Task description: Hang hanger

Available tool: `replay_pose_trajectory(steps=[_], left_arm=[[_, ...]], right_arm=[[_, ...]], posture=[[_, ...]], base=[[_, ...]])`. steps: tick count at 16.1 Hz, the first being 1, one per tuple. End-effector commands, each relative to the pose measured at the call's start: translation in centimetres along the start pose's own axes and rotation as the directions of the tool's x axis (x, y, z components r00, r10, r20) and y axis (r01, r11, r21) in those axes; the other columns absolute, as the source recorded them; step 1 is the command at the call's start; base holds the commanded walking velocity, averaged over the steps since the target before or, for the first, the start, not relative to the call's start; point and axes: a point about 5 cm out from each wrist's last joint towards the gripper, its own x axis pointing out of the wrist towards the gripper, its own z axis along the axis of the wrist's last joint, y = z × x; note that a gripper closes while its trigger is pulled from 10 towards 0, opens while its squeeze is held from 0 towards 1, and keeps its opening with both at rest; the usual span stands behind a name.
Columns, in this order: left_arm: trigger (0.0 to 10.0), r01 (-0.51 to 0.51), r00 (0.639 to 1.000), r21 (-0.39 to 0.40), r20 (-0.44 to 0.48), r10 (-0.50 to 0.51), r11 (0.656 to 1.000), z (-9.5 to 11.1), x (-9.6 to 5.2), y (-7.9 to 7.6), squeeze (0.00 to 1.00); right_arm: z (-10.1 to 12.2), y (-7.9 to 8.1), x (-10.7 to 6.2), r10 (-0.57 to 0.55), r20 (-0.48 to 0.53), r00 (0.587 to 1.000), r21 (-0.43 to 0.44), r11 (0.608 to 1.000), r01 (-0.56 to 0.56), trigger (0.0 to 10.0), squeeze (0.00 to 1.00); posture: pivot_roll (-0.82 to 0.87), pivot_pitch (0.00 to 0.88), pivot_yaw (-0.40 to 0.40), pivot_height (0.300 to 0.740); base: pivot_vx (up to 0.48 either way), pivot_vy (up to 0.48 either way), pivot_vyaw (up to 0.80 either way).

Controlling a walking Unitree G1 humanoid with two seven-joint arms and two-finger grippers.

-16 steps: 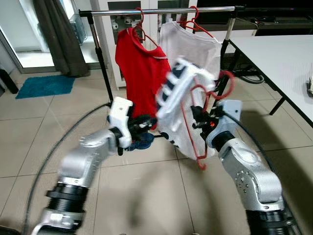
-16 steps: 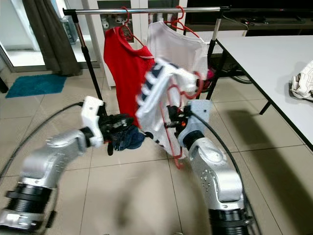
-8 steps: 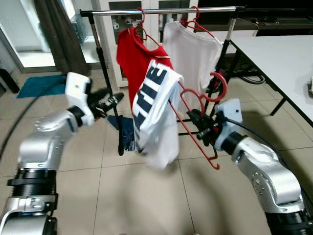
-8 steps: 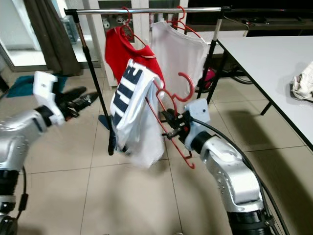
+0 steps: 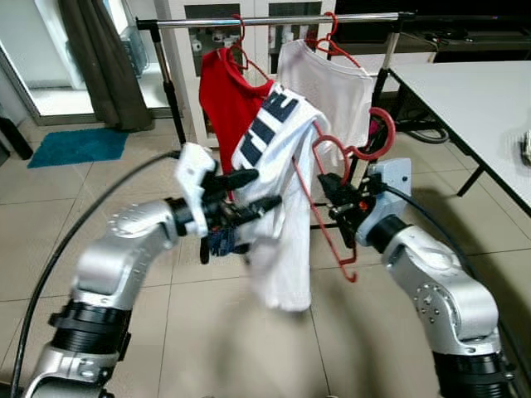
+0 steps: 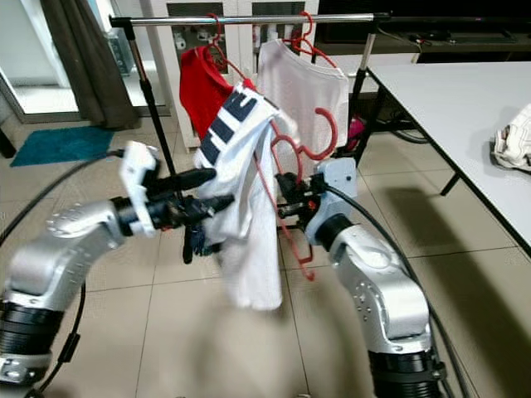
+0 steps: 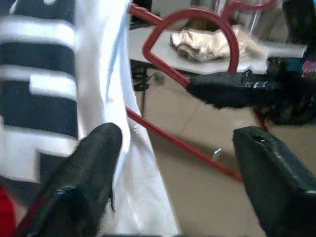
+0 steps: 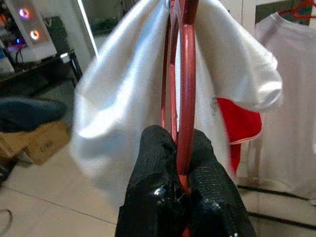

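**Red hanger with white shirt held below the rail**

The right end effector is clamped on the thin red hanger, its two black fingers pinched tight around the wire. The hanger sits in mid-air in front of the clothes rail, well below the bar, with its curved hook rising up and to the right. A white shirt with dark block stripes drapes over the hanger and hangs down in soft folds towards the floor.

The left end effector reaches in from the left with its fingers spread apart, just beside the shirt's left edge; contact with the cloth cannot be told.

On the chrome bar hang a red shirt and a plain white shirt, each on a red hanger, close together near the middle. Bare bar shows to the left of the red shirt, up to the black upright, and a shorter stretch shows to the right of the white one.

A white bench stands at the right, its edge running close to the rail's right end. The floor is pale glossy tile, with a teal mat far left beside a dark curtain.
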Motion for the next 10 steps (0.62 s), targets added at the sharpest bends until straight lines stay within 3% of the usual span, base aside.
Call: replay_pose_trajectory(steps=[1,2,3,4,9,10], left_arm=[[10.0,-0.126,0.989,0.227,-0.043,0.140,0.966,-0.3,0.3,1.2,0.93],[10.0,-0.195,0.975,0.343,-0.032,0.219,0.919,-0.3,0.3,1.8,0.53],[10.0,-0.229,0.969,0.389,0.003,0.248,0.892,-0.1,0.3,2.1,0.10],[10.0,-0.260,0.964,0.402,0.047,0.263,0.878,0.0,0.3,2.2,0.00],[10.0,-0.299,0.953,0.423,0.081,0.293,0.855,-1.8,1.1,2.7,0.00],[0.0,-0.315,0.948,0.405,0.084,0.308,0.858,-2.2,1.3,3.0,0.00]], right_arm=[[1.4,0.9,0.1,0.017,0.064,0.998,0.030,0.999,-0.019,0.0,0.00],[1.6,1.4,0.2,0.022,0.071,0.997,0.050,0.998,-0.025,0.0,0.00],[1.7,1.8,0.3,0.031,0.078,0.996,0.064,0.997,-0.036,0.0,0.00],[1.9,2.1,0.4,0.040,0.083,0.996,0.072,0.996,-0.046,0.0,0.00],[2.3,2.8,0.6,0.056,0.088,0.995,0.090,0.994,-0.064,0.0,0.00],[2.4,3.0,0.6,0.058,0.090,0.994,0.093,0.993,-0.066,0.0,0.00]], posture=[[-0.18,0.000,0.036,0.740],[-0.18,0.000,0.036,0.740],[-0.19,0.000,0.040,0.740],[-0.19,0.000,0.039,0.740],[-0.19,0.000,0.038,0.740],[-0.19,0.000,0.040,0.740]], base=[[0.000,0.000,0.00],[0.000,0.000,0.00],[0.000,0.000,0.00],[0.000,0.000,0.00],[0.000,0.000,0.00],[0.000,0.000,0.00]])
